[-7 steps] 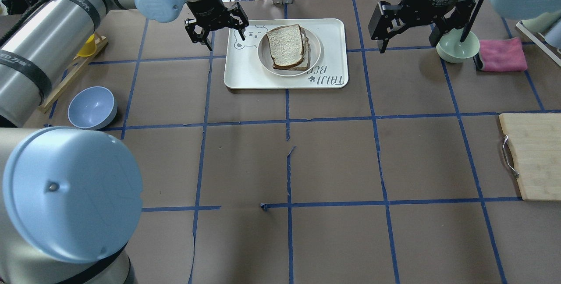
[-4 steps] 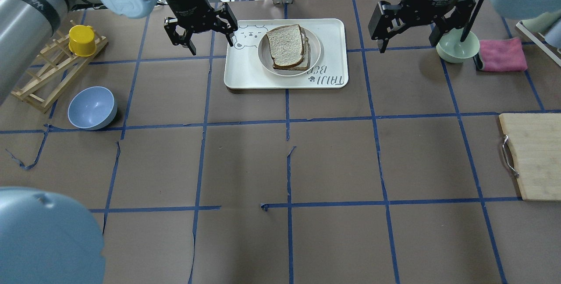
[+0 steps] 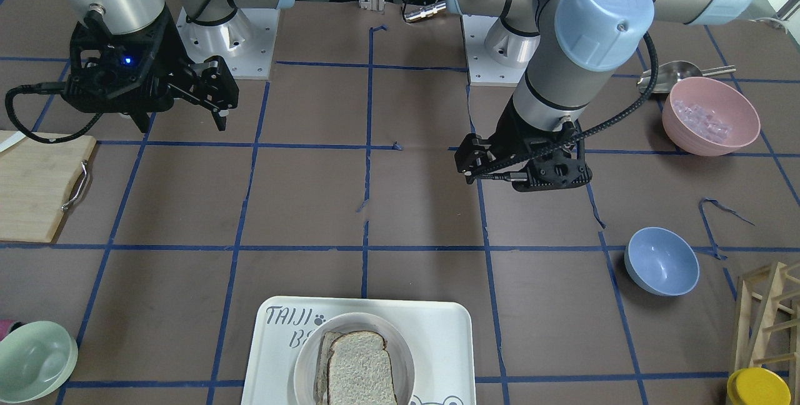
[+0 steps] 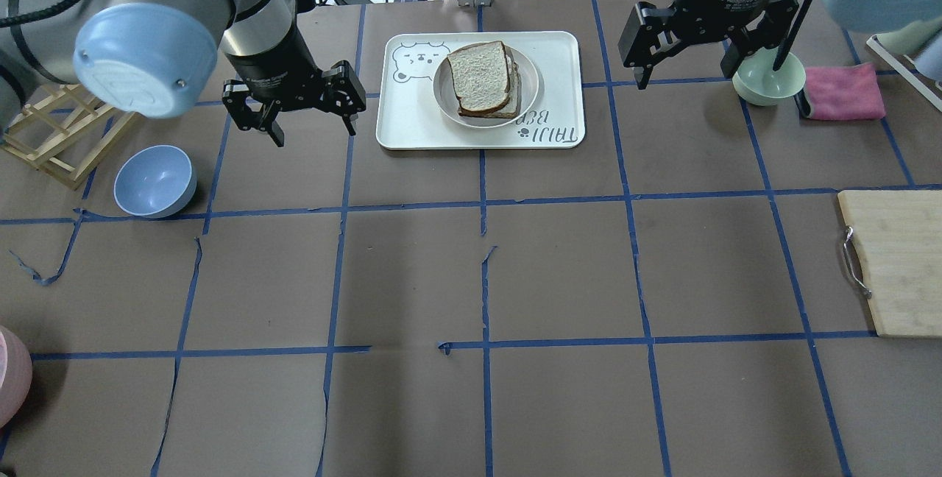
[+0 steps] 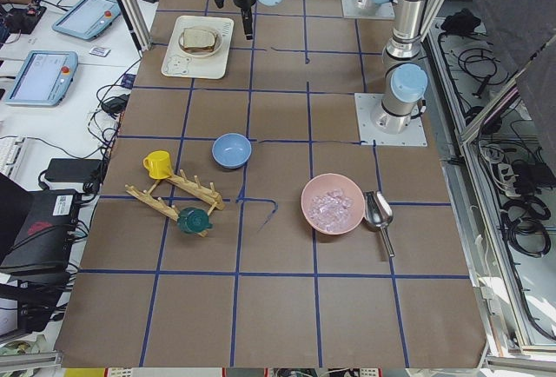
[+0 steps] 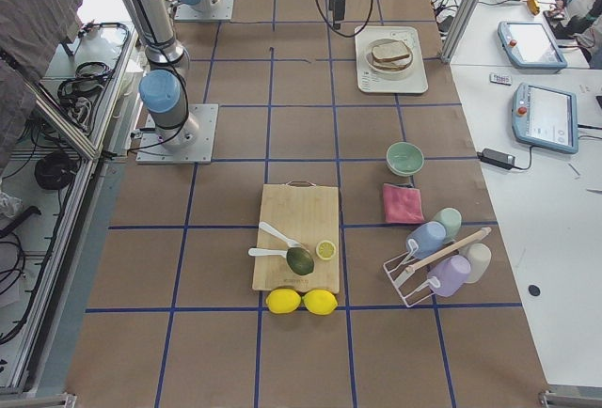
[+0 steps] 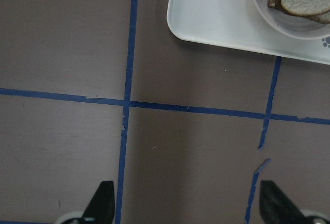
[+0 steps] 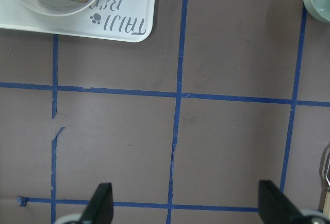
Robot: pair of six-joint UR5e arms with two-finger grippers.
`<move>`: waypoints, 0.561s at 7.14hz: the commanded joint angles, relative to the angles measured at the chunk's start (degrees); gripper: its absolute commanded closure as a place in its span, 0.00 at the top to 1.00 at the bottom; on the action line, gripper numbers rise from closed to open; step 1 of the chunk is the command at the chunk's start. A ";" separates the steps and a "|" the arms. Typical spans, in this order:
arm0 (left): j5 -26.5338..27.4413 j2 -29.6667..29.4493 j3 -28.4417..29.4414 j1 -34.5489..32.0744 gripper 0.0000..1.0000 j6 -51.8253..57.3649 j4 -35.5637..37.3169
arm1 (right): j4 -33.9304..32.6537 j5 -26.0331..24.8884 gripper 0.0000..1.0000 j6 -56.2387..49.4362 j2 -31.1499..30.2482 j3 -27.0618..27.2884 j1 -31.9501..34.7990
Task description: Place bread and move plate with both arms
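Two slices lie stacked on the plate (image 4: 531,87), which sits on the white tray (image 4: 412,120). The top slice is the bread (image 4: 478,73), pale and speckled with a dark crust. It also shows in the front view (image 3: 360,372). My left gripper (image 4: 313,127) is open and empty, hanging above the table just left of the tray. Its wrist view shows the gripper (image 7: 188,203) with spread tips and the tray corner (image 7: 206,17) ahead. My right gripper (image 4: 688,72) is open and empty, to the right of the tray beside a green bowl (image 4: 769,81).
A blue bowl (image 4: 154,181) and a wooden rack (image 4: 55,138) stand at the left. A pink cloth (image 4: 843,90) and a cutting board (image 4: 894,263) are at the right. A pink bowl (image 3: 710,115) and a yellow cup (image 3: 757,387) show in the front view.
My left gripper has moved from the tray's far left corner back toward the robot and a little left, still open. The right arm, bread and plate have not moved.
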 commanded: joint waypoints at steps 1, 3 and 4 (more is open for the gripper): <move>2.40 6.39 -7.51 0.11 1.00 0.05 3.47 | 0.00 -0.05 1.00 0.00 -0.01 -0.07 0.00; 2.23 10.00 -7.53 0.20 1.00 1.97 -2.29 | 0.00 -0.14 1.00 0.00 -0.01 -0.07 0.00; 1.53 11.06 -7.44 0.63 1.00 2.95 -4.76 | -0.26 -0.14 1.00 0.00 -0.01 -0.07 0.00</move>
